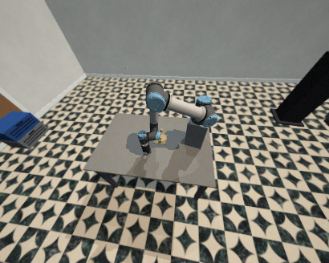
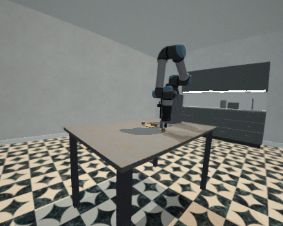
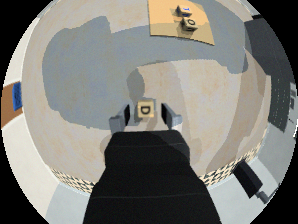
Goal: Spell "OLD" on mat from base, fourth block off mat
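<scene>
The block with the letter D (image 3: 145, 109) (image 2: 163, 129) lies on the table off the mat, its letter face up. My gripper (image 3: 145, 110) (image 2: 163, 126) (image 1: 148, 153) is open above it, one finger to each side of the block in the wrist view. The orange mat (image 3: 162, 25) (image 1: 164, 139) lies flat on the table. On it are a block with the letter O (image 3: 189, 23) and, close beside it, a block with a blue letter (image 3: 185, 10) that I cannot read surely. Another block (image 2: 143, 122) (image 1: 161, 130) appears beyond the mat; its letter is not readable.
The table (image 1: 110, 150) (image 2: 105, 138) carries the arm's grey pedestal (image 1: 196, 135) on one side. Its near edge lies a short way beyond the D block. Arm shadows fall across the table top and part of the mat.
</scene>
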Robot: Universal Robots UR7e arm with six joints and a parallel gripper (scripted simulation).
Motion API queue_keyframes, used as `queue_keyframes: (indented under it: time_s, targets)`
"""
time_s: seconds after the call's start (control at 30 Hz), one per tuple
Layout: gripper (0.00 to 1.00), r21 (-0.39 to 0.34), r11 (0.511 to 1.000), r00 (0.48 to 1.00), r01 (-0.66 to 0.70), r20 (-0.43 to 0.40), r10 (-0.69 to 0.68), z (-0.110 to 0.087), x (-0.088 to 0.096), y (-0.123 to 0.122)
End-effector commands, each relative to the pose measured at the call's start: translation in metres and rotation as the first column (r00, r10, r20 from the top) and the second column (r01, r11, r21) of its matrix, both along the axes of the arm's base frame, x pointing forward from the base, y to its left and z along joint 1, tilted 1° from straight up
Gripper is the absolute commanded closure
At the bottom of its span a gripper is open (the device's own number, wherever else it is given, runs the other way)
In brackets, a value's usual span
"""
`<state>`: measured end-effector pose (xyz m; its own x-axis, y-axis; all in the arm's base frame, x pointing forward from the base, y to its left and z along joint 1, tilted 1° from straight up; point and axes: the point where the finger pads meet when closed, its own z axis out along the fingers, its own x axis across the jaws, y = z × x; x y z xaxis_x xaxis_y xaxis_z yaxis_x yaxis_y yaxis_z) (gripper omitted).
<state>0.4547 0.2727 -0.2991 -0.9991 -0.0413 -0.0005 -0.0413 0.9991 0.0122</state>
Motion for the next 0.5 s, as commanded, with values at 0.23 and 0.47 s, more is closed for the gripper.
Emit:
queue_keyframes:
  time_s: [0.23,0.47]
  targets:
    - [0.00,0.001,1.000,1.000,0.000,0.001,0.000,-0.019,0.001,0.000]
    - [0.00,0.001,1.000,1.000,0.000,0.001,0.000,-0.024,0.001,0.001]
